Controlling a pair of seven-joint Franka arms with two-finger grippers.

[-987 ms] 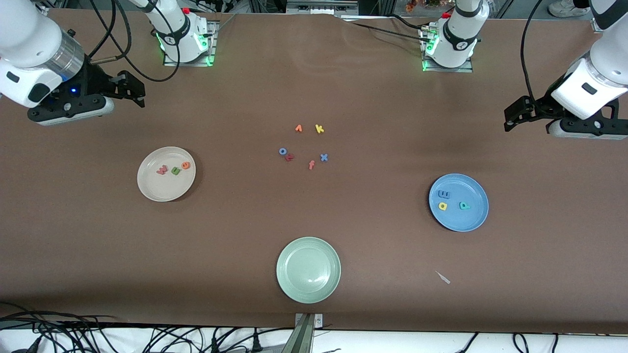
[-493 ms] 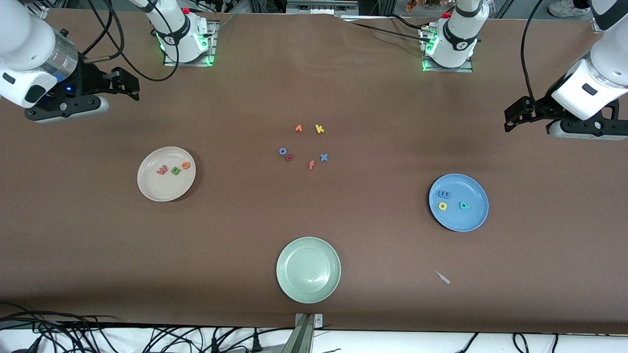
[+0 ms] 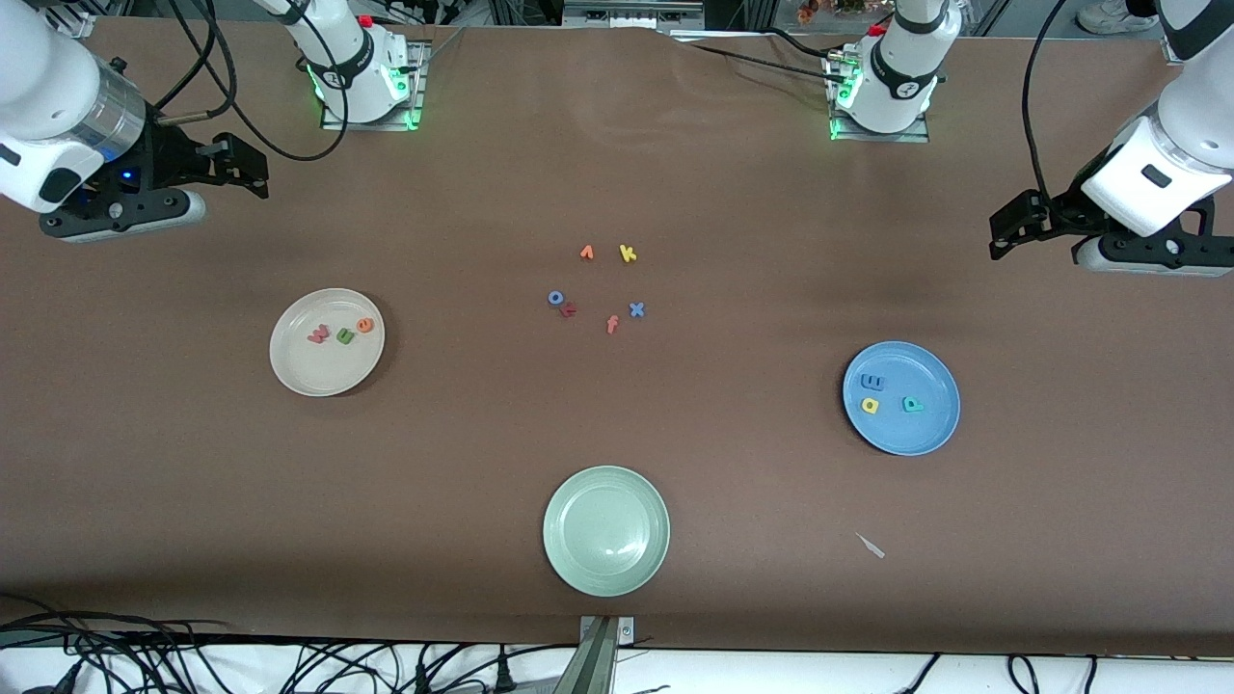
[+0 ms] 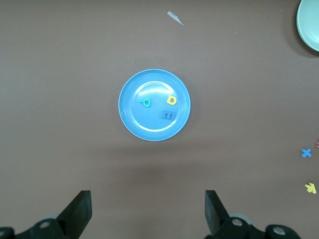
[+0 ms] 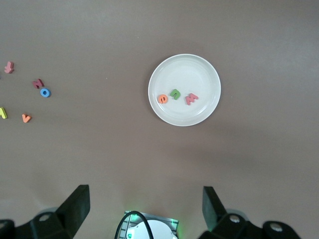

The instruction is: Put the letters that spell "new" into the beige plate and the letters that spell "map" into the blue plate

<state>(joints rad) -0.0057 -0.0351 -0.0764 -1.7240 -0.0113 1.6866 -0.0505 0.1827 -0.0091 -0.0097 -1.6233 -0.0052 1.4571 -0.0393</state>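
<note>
- Plate in pale green (image 3: 605, 530), nearest the front camera, lies bare and well apart from both sets of jaws.
- The blue plate (image 3: 901, 397) sits under and ahead of the left gripper (image 3: 1007, 231), whose jaws stand spread and hold nothing; in it lie the light blue m (image 3: 872, 383), the yellow a (image 3: 871, 406) and the teal p (image 3: 912, 404), apart from one another.
- The beige plate (image 3: 327, 341) lies likewise below the right gripper (image 3: 246, 166), jaws wide and bare; in it lie the salmon-pink w (image 3: 318, 334), the olive-green n (image 3: 344, 336) and the orange e (image 3: 364, 325) in a close row.
- Spare letters (image 3: 598, 289) lie loose mid-table, between the two sets of jaws and clear of both.
- By the look of it, the foam letters are featherlight, soft and squashy, lying flat; a gentle pinch across a stroke's outer edges would suit them.
- Both words appear sorted; each arm waits above its end of the table.
</note>
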